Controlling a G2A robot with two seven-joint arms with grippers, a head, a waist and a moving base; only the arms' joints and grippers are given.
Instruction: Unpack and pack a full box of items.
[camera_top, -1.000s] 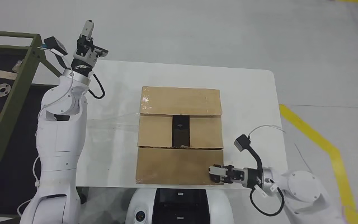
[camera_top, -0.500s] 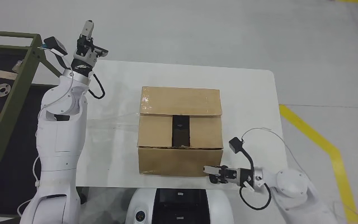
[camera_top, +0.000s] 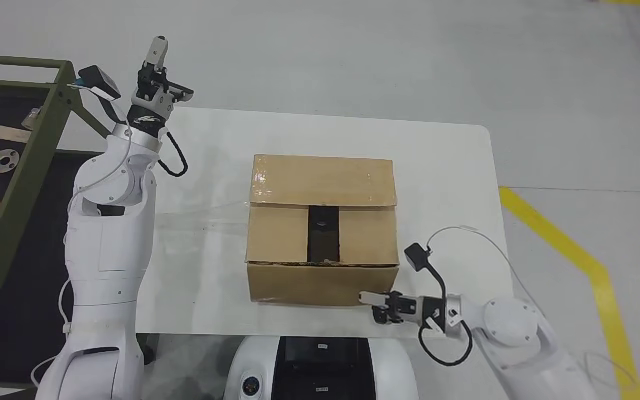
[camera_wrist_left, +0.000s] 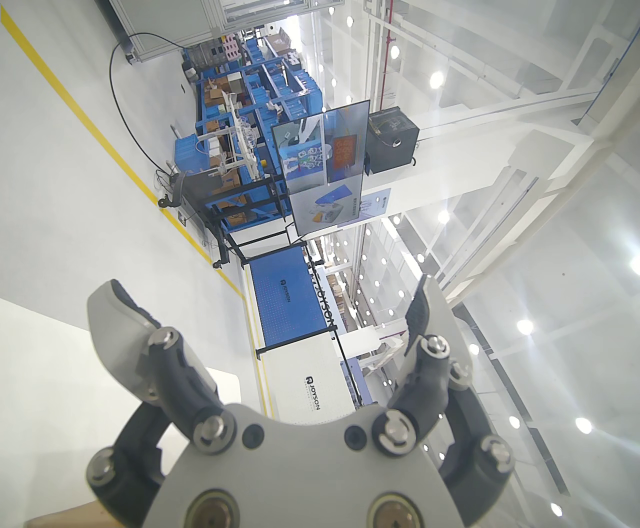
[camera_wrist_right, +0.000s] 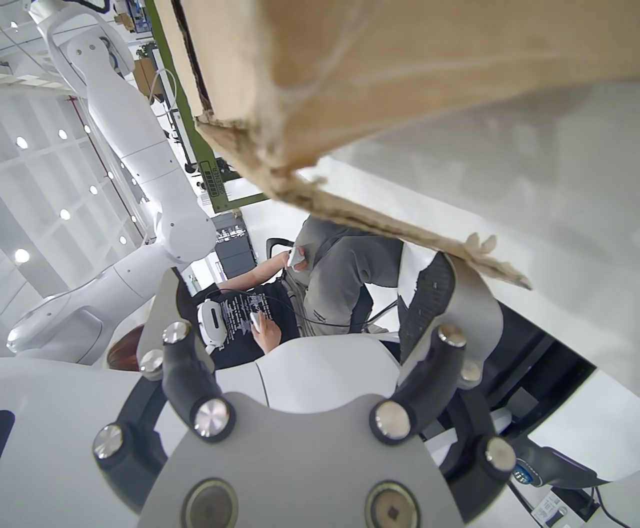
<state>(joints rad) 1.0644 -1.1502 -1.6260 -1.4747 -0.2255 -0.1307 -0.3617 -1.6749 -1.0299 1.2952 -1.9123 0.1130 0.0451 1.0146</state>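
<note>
Closest to the robot, the right gripper (camera_top: 368, 298) sits low at the table's near edge, right at the near right corner of the cardboard box (camera_top: 290, 235). In its wrist view the right gripper (camera_wrist_right: 305, 280) has its fingers spread wide with nothing pinched. One fingertip (camera_wrist_right: 430, 295) is right up against the frayed edge of the near flap (camera_wrist_right: 380, 220). Honestly I can't tell if it's actually touching or just under it.

That near flap (camera_top: 310, 283) is tipped down toward the robot, over the front side of the box.

The box itself is roughly mid-table on the white table (camera_top: 440, 170). Its long axis runs left to right across the table and the opening faces straight up. The two side flaps are folded in from left and right. They don't meet, so there's a narrow slot in the middle with something dark (camera_top: 322, 232) showing down inside. Too dark to say what it is. The far flap (camera_top: 322, 180) is folded closed, flat over the far part of the box top.

Way off at the far left corner of the table, well apart from the box, the left gripper (camera_top: 157, 50) is held up and pointing away. In its own wrist view the left gripper (camera_wrist_left: 270, 300) has its fingers spread too, with nothing between them.
</note>
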